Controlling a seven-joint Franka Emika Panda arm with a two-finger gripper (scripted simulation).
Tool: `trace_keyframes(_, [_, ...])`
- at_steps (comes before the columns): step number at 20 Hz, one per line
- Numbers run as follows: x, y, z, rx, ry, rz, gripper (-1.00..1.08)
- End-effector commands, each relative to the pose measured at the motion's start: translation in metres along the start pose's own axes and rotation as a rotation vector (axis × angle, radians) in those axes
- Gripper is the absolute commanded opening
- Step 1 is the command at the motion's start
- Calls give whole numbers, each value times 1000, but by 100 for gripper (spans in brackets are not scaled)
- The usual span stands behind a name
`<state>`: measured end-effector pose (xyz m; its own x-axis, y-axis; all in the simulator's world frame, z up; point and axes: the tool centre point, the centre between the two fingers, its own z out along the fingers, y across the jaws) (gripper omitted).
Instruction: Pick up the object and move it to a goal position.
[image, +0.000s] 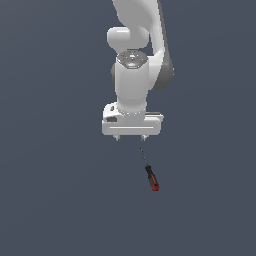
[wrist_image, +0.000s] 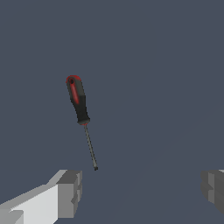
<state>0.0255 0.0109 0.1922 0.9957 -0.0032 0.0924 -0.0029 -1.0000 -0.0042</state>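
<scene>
Presently the screwdriver (image: 150, 172) is seen lying free on the table (image: 50, 200), just ahead of the empty, wide-spread claw (wrist_image: 140, 188), its shaft tip pointed back toward one finger.

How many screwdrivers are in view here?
1. The screwdriver lies on the flat grey surface in front of the open tool, not between its fingers. Nothing in either view looks like another.
</scene>
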Motion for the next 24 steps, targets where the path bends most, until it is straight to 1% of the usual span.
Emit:
trace_keyframes(1, [0,0,0,0,0,0,100])
trace_keyframes(9, [-8,5,14,-5,-25,12,100])
trace_keyframes(14, [-8,5,15,-5,-27,12,100])
trace_keyframes(19, [-4,0,23,-6,-32,-10,100])
trace_keyframes(24, [4,-13,40,-7,-42,-59,100])
